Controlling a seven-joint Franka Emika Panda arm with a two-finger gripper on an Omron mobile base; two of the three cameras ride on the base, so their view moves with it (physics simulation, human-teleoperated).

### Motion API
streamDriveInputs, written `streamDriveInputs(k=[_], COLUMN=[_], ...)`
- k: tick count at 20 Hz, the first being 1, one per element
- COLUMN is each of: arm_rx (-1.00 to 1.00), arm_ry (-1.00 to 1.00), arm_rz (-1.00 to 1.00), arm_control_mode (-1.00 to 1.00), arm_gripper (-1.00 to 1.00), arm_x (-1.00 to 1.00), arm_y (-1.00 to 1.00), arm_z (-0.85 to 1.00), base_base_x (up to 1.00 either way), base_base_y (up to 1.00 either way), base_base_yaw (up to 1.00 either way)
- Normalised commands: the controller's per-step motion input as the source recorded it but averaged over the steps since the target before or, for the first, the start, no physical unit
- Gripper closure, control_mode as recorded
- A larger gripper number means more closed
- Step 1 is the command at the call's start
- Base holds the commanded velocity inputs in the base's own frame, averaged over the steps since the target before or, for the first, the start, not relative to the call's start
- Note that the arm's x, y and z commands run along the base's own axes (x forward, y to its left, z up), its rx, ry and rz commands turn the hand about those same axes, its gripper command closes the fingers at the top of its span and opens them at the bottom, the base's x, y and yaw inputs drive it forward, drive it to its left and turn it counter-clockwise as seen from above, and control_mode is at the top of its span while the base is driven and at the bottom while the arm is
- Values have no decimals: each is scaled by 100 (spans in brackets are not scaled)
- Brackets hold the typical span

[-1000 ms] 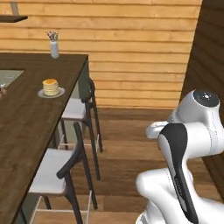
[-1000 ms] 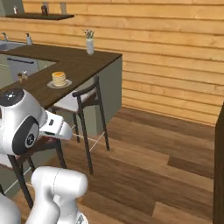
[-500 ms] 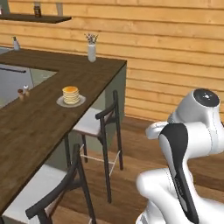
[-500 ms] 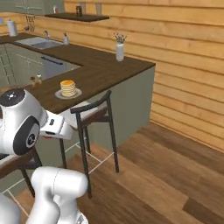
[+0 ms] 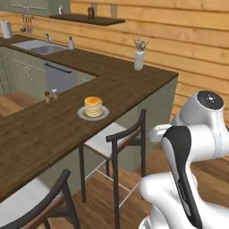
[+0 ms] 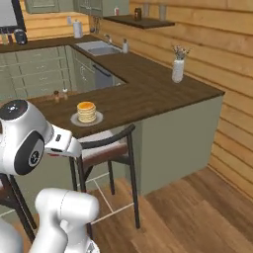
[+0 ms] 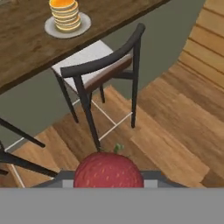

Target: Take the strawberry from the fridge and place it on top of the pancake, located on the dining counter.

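In the hand view, the strawberry [image 7: 108,170], red with a small green stalk, sits close to the lens with my gripper [image 7: 108,178] shut on it. It hangs over the wooden floor in front of a bar stool. The pancake [image 5: 93,106] [image 6: 86,111] [image 7: 64,15] is a short golden stack on a round grey plate [image 7: 83,25]. It rests on the dark wooden dining counter [image 5: 44,129] [image 6: 148,94] [image 7: 22,48], ahead of and above the gripper. The fridge is out of view.
A dark bar stool with a pale seat [image 5: 117,142] [image 6: 104,148] [image 7: 98,65] stands between me and the counter, and another stool [image 5: 40,201] is nearer. A white vase [image 5: 139,59] [image 6: 178,69], two small shakers [image 5: 50,95] and a sink [image 5: 41,46] are on the counters.
The whole picture has shifted, so the base has moved. The counter corner, sink and cabinets have come into view and the pancake sits nearer the middle. The grip on the strawberry is unchanged.
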Motion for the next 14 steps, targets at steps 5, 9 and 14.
streamDriveInputs(k=[5, 9, 14], arm_rx=[0, 0, 0], arm_ry=[0, 0, 0], arm_rz=[0, 0, 0], arm_control_mode=[100, 100, 100], arm_gripper=[100, 100, 100], arm_x=[0, 0, 0], arm_y=[0, 0, 0], arm_z=[0, 0, 0], base_base_x=[91, 87, 70], base_base_y=[-75, -73, -33], base_base_yaw=[66, 65, 49])
